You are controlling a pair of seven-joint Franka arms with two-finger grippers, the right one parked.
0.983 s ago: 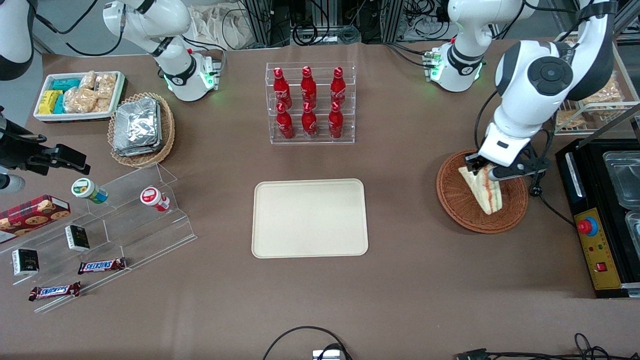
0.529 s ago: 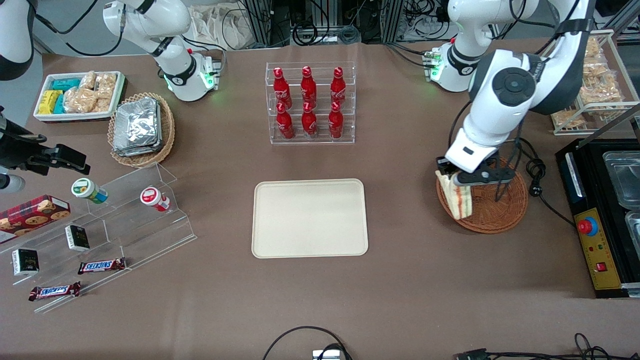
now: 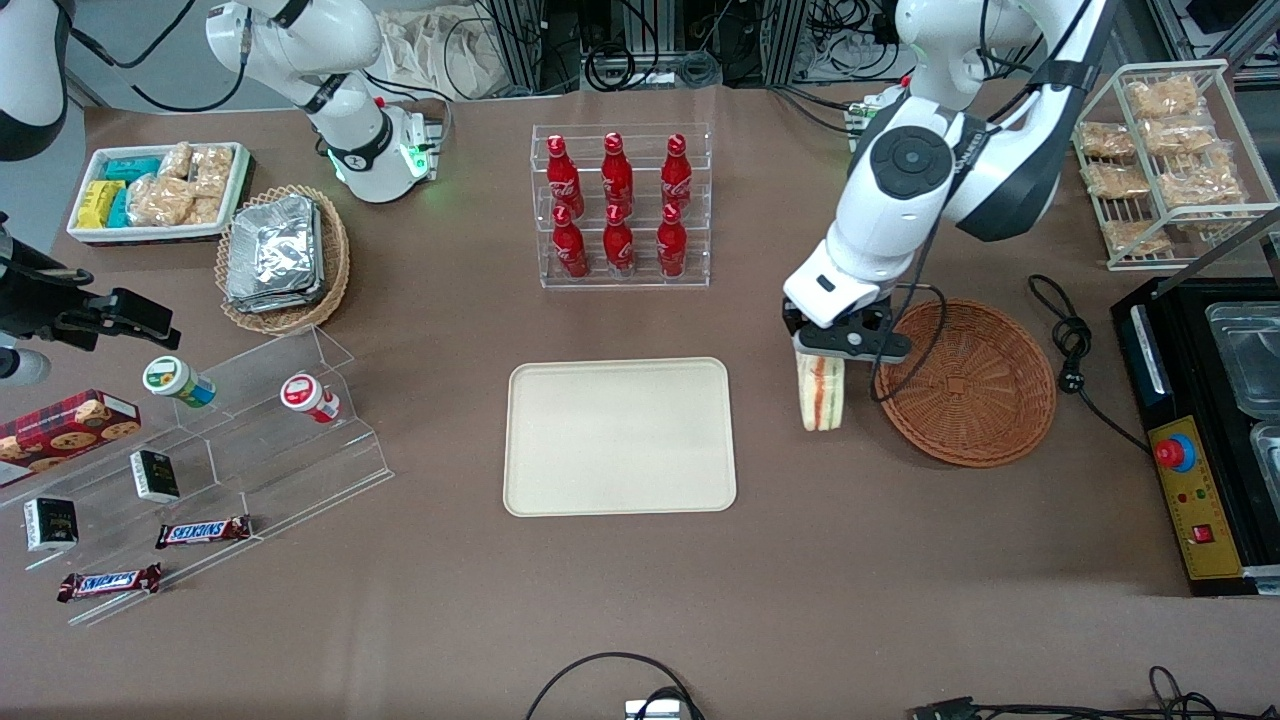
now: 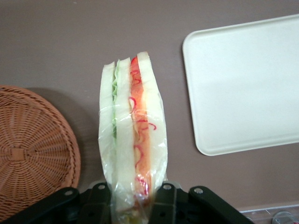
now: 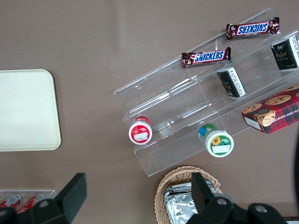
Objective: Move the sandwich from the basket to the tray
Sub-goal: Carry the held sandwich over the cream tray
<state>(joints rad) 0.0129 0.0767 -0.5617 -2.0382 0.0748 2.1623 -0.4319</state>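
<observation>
Sandwich (image 3: 822, 392) moved clear of basket (image 3: 966, 381), clamped in gripper (image 3: 838, 345) between basket and tray (image 3: 620, 437); no label legible.

- The sandwich (image 4: 132, 135) sits in clear, glossy, crinkled plastic film over soft matt white bread.
- The gripper (image 3: 822, 348), clamped on the sandwich between basket and tray, has matt black plastic fingers (image 4: 164, 204) under a smooth glossy white arm shell.
- The basket (image 3: 966, 382) is rough woven wicker, reddish-brown and matt.
- The tray (image 3: 619, 436) is smooth cream plastic with a dull sheen.
- The table cover (image 3: 640, 600) looks like matt brown cloth or paper.
- The bottle rack (image 3: 620, 206) is clear glossy acrylic holding shiny red bottles (image 3: 618, 242).
- The foil packets (image 3: 272, 254) are crumpled shiny metal foil.
</observation>
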